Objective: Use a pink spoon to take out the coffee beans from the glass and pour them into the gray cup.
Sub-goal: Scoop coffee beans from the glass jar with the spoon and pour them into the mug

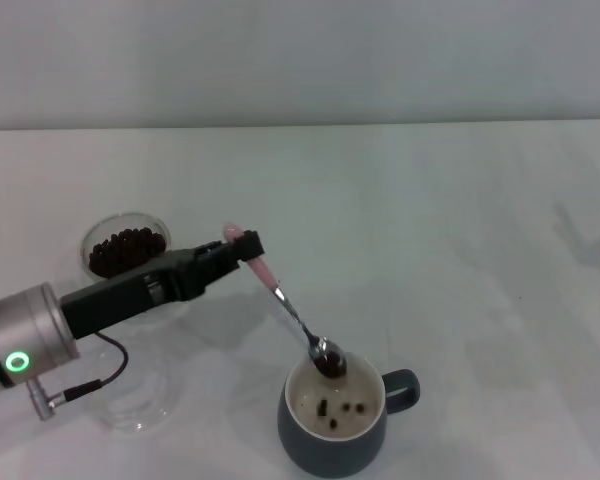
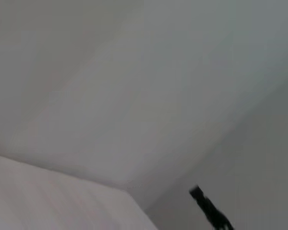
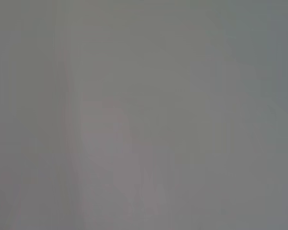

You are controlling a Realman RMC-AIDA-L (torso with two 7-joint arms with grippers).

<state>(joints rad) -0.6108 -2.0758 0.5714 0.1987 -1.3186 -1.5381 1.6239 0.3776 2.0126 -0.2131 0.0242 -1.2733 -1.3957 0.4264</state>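
The left hand (image 1: pixel 246 245) gripped the pale pink-handled metal spoon (image 1: pixel 285 304), angling its bean-laden bowl over the dark grey ceramic mug (image 1: pixel 332 432) so the dark coffee beans (image 1: pixel 329 364) would drop inside.

Setting looks like a lab or test bench, not a home kitchen. Bare white worktop (image 1: pixel 460 230) runs to a plain pale wall (image 1: pixel 300 60) at its far edge. No furnishings or decor visible.

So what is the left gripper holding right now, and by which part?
The left gripper holds the pink spoon by the upper end of its pink handle; the bowl, loaded with coffee beans, sits over the gray cup.
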